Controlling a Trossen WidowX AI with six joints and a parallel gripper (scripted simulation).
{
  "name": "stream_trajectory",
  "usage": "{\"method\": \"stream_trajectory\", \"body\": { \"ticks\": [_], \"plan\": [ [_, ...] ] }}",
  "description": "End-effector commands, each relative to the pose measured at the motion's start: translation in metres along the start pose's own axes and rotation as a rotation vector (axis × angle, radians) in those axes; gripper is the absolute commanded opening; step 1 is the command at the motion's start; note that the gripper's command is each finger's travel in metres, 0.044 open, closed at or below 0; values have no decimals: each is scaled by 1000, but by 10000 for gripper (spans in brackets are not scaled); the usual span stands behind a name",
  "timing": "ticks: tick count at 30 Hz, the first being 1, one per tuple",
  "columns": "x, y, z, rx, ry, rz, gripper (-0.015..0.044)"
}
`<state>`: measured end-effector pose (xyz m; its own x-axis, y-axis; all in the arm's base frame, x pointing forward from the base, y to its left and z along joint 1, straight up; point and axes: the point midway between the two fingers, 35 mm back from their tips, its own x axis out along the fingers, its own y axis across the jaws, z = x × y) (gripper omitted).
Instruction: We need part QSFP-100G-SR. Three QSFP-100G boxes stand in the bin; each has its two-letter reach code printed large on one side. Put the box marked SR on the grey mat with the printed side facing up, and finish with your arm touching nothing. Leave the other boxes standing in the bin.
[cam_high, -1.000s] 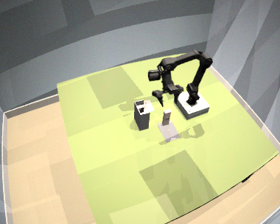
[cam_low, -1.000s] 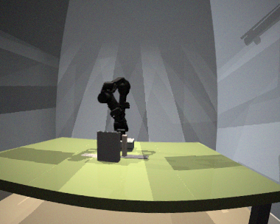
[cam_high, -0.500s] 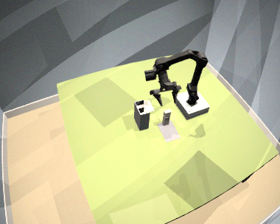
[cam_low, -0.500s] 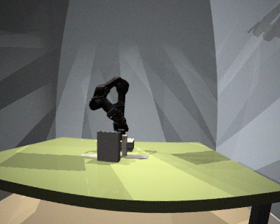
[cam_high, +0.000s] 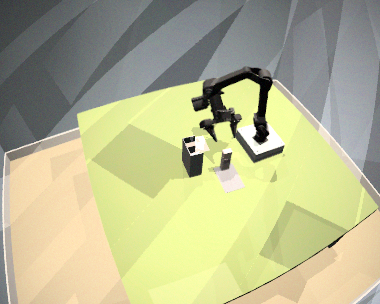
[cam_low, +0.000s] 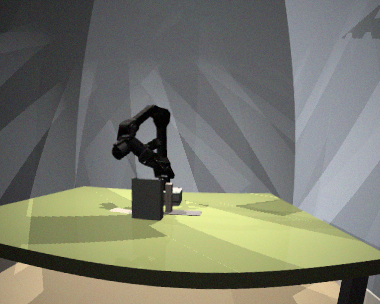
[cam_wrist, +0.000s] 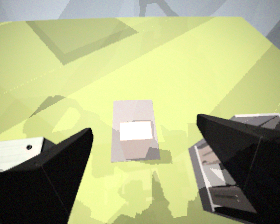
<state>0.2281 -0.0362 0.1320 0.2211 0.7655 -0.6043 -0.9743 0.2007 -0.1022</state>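
Brownish-grey box (cam_high: 226, 159) (cam_low: 169, 197) (cam_wrist: 136, 130) stands upright on its narrow end at the upper end of the grey mat (cam_high: 231, 181) (cam_low: 192, 213) (cam_wrist: 132, 107), near the middle of the top frame. It is a tall, slim block with a much paler top end; its sides look dull, with faint darker marks in the top view. No code can be read, so whether this is SR, and which side bears the print, cannot be told.

Out of the bin and over at the mat, it is about half done, I judge. What remains is checking the code and laying the box down, printed side up.

The hand (cam_high: 225, 139) (cam_low: 165, 179) (cam_wrist: 144, 125) is wide open, holding nothing, above the box and apart from it. The dark bin (cam_high: 192, 165) (cam_low: 147, 199) (cam_wrist: 199, 172) stands left of the mat in the top frame, with brownish contents glimpsed at the wrist view's lower right. All stand on the green worktop (cam_high: 165, 225) (cam_low: 225, 245) (cam_wrist: 180, 65).
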Motion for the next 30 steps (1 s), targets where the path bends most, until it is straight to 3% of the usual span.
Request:
{"method": "stream_trajectory", "body": {
  "ticks": [1, 12, 30],
  "plan": [
    [-8, 0, -12, 5, -6, 0, 440],
    [-33, 6, -47, 18, -48, -8, 440],
    [-20, 6, -71, -2, -122, 42, 440]
  ]
}}
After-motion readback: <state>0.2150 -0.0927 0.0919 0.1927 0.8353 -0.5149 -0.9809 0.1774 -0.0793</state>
